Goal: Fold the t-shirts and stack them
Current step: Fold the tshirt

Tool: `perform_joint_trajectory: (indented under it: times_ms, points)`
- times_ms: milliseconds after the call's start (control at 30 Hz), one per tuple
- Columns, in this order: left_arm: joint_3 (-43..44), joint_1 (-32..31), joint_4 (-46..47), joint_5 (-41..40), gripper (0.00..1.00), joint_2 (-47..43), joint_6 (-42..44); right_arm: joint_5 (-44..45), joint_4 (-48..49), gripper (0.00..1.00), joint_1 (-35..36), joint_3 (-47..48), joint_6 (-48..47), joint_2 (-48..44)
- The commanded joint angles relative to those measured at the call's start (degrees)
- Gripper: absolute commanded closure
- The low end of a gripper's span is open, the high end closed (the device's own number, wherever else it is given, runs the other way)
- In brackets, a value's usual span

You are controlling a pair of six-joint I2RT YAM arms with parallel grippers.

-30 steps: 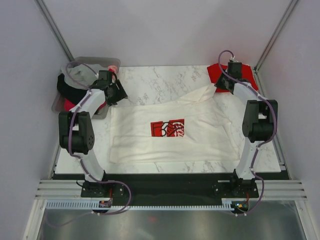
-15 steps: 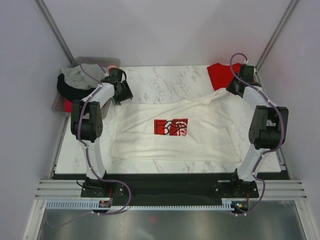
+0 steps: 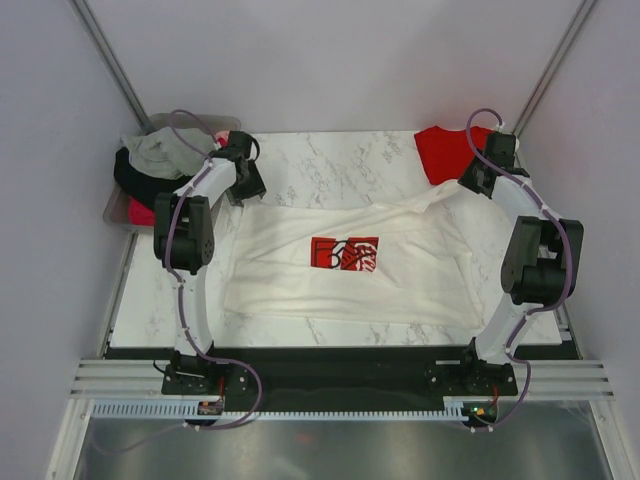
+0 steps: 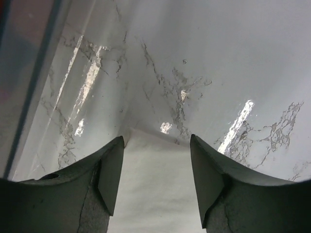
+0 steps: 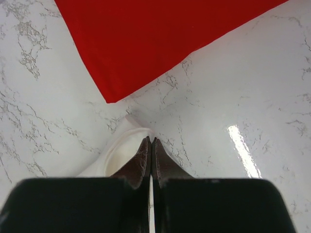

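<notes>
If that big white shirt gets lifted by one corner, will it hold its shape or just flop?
Probably flops: the white shirt lies in wrinkles and folds on the table. It likely stretches into a ridge toward a pull, as its corner is drawn out where the right hand pinches it. It looks thin, so probably light.

bright, even light from overhead; top view sharp. glare streaks shine on the glossy table [image 4: 243, 116] in both wrist views. close fingers [image 4: 109, 174] look dark and soft-focused. the white tee [image 3: 340, 290] throws only faint shadows at its folds.
</notes>
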Motion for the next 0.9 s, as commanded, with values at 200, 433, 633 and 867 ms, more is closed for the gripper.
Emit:
perform_joint_trajectory:
  times_ms: [200,433,633,867]
  points:
    - [2.44,-1.19,-2.48,-1.33,0.56,4.37,-0.21,-1.25,1.27,1.00,-0.27,0.25,-0.52,-2.09]
    - [5.33,-1.46,-4.50,-3.09,0.95,3.93,0.75,-3.43,1.62,1.00,-0.36,0.78,0.01,-1.83]
    - [9.03,-1.46,-8.89,-0.90,0.98,0.07,1.37,-20.99,1.11,1.00,1.31,7.62,-1.13,0.02]
    - [-2.72,-0.58,-9.34,-2.03,0.98,-11.53,-0.65,-16.46,-5.23,1.00,5.00,4.31,-2.72,-7.60]
